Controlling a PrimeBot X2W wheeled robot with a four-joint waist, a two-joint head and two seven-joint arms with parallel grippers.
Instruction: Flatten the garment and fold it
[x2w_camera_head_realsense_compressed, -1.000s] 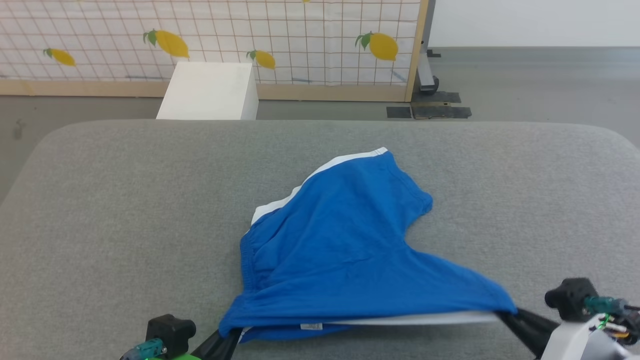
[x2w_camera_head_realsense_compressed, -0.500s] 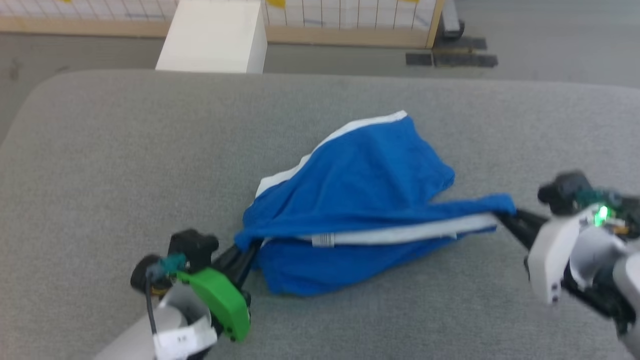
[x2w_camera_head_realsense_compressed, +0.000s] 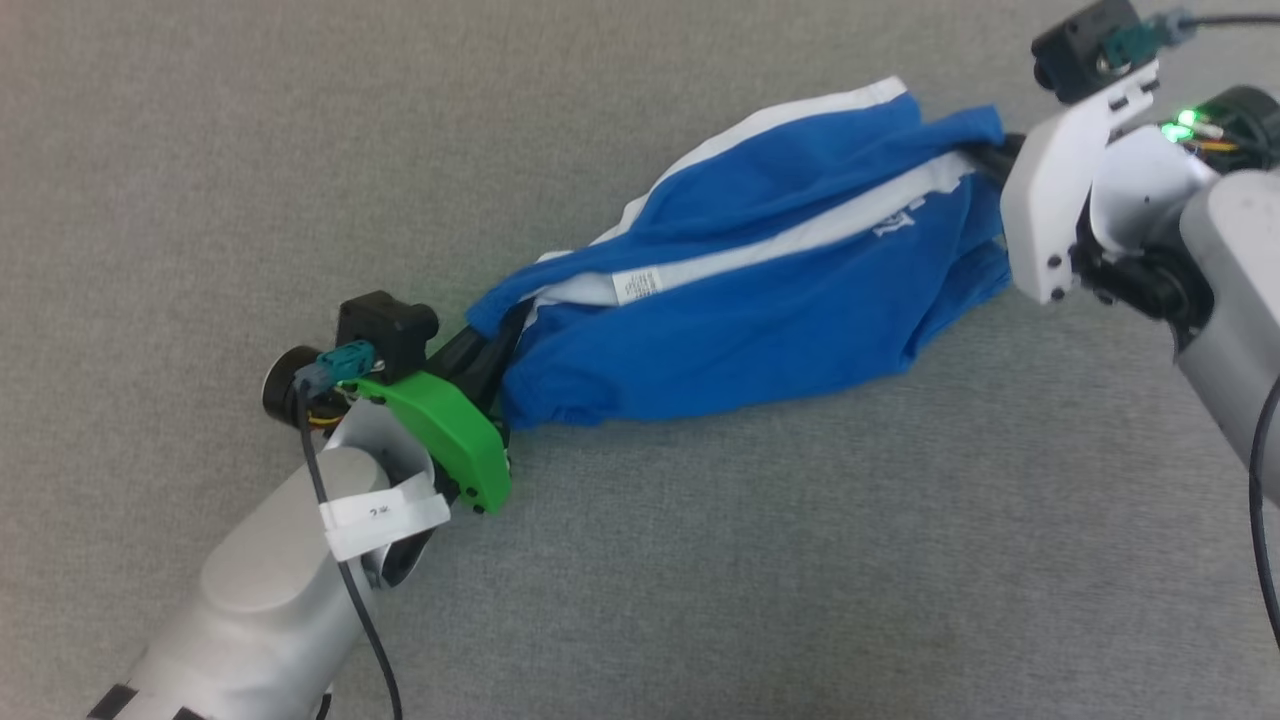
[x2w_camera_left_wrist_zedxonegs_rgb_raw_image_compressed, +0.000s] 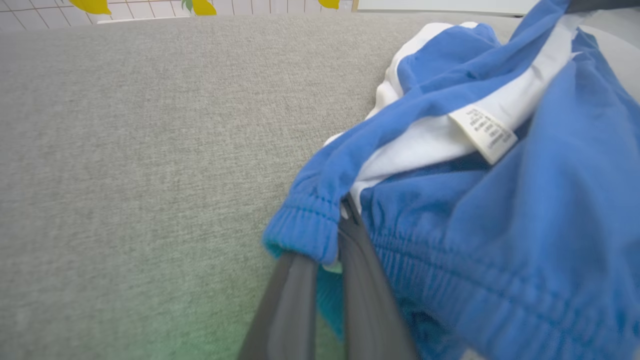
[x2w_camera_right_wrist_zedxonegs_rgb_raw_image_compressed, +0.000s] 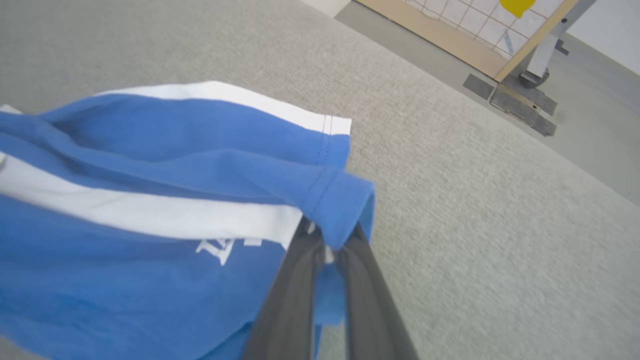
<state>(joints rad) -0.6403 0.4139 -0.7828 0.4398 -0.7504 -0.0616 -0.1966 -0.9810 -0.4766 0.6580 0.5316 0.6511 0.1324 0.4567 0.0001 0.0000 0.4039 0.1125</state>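
**Garment** (x2w_camera_head_realsense_compressed: 740, 300): bunched, not flat, strung between both hands over the grey surface (x2w_camera_head_realsense_compressed: 700, 560). I cannot tell whether its lower fold rests on the surface. In the head view its long axis runs from 8 o'clock to 2 o'clock.

**Left hand** (x2w_camera_head_realsense_compressed: 500, 338): closed on the gathered waistband corner at the 8 o'clock end. The cloth lies toward 2 o'clock from it.

**Right hand** (x2w_camera_head_realsense_compressed: 985, 158): closed on a leg hem at the 2 o'clock end.

**Reach:** each hand holds one end, so neither is nearer.

**Judgement:** flattening likely depends on drawing the ends apart along this axis, then lowering.
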